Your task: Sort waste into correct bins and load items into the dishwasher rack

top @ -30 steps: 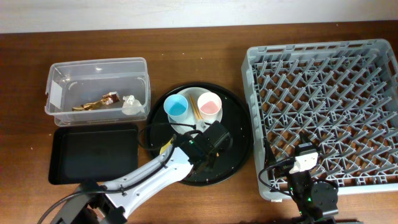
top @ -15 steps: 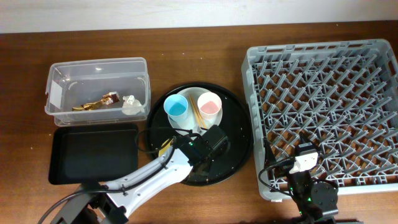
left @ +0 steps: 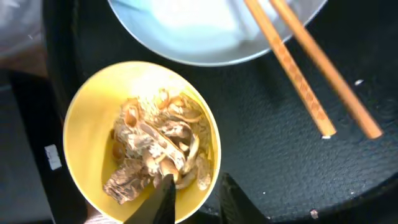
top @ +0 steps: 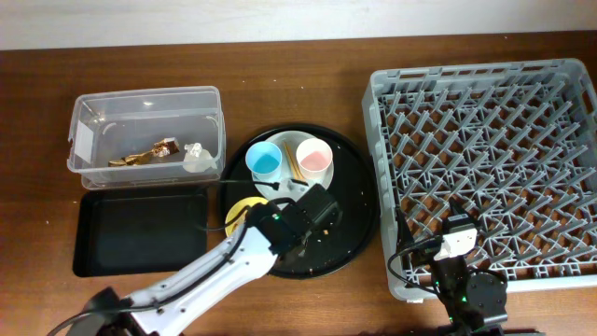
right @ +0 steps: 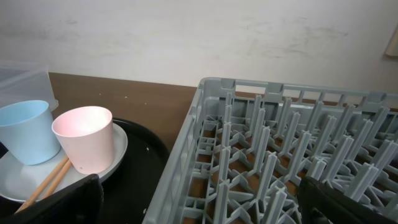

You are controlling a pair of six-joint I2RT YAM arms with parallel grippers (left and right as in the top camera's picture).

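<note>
Brown wooden table (top: 280, 84) under a pale wall carries everything, and the thing in hand now is the yellow bowl (left: 93, 124). It is at the left edge of the round black tray (top: 350, 201), just below the white plate (left: 186, 31) on which the chopsticks (left: 305, 74) lie. The bowl is filled with brownish food scraps (left: 155, 149) and pale rice-like crumbs. The left gripper (left: 198, 198) is at the lower right part of the bowl's rim, with one finger inside and one outside, and it looks clamped on the wall between them. I judge the bowl to be light and stiff, with a smooth, thin wall that can slip or turn in a pinch at only one side. The load is loose and a little greasy, so it will slide out when the bowl tips. A deep hold on the rim is better, and the bowl should be kept level until it is over a bin. The shallow black rectangular tray (top: 140, 233) at the lower left is near. The clear tub (top: 145, 98) above it already has wrappers and tissue, so the scraps probably belong in the black one. After emptying, the bowl goes to the dishwasher rack (top: 485, 168) at the right. The right gripper (top: 455, 241) rests at the rack's lower edge, its fingers spread wide with nothing held.
</note>
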